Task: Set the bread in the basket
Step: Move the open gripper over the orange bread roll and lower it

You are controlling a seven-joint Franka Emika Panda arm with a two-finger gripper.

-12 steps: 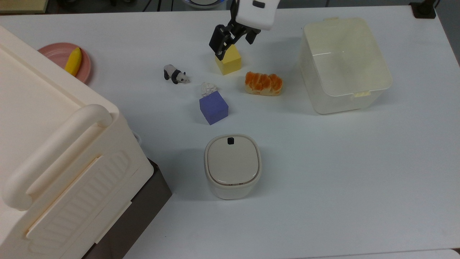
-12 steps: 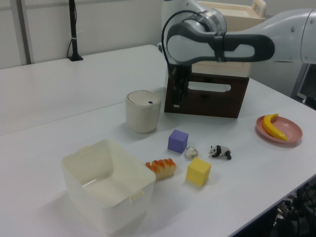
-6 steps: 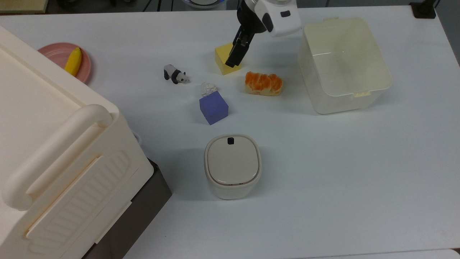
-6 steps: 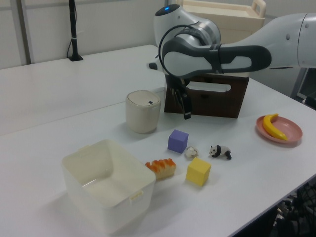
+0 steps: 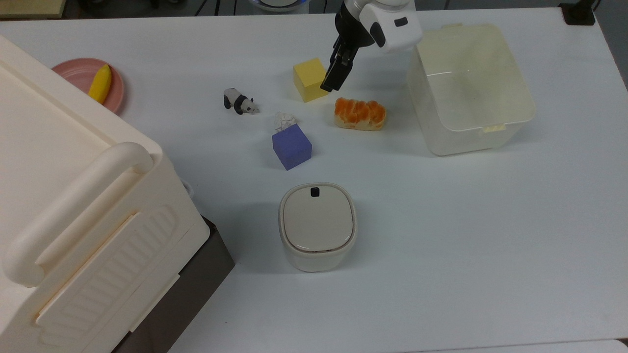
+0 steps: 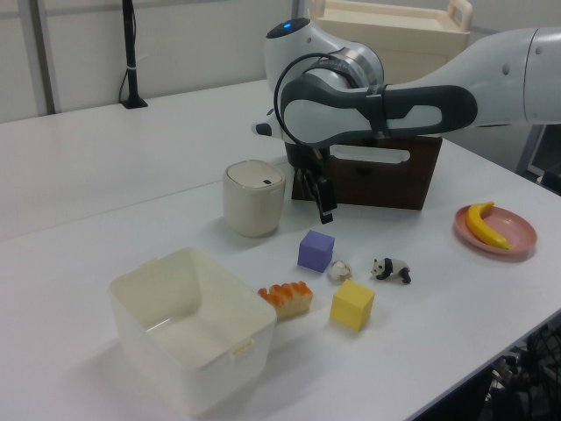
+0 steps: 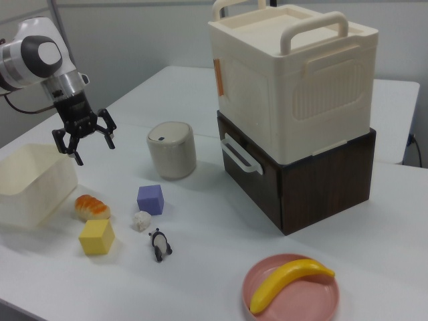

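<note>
Bread [image 5: 359,113] lies on the table [image 5: 441,220] beside the basket [image 5: 471,88], near the table's far edge in the top view. Fingers [image 7: 83,142] hang spread apart and empty, above it and a bit toward the yellow cube [image 5: 310,79]. Its long side runs toward the basket.

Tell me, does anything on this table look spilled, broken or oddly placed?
Nothing stands out. The bread lies flat beside the upright, empty basket, the cubes, panda and banana plate sit tidy, and the open end effector hangs above the table holding nothing.
</note>
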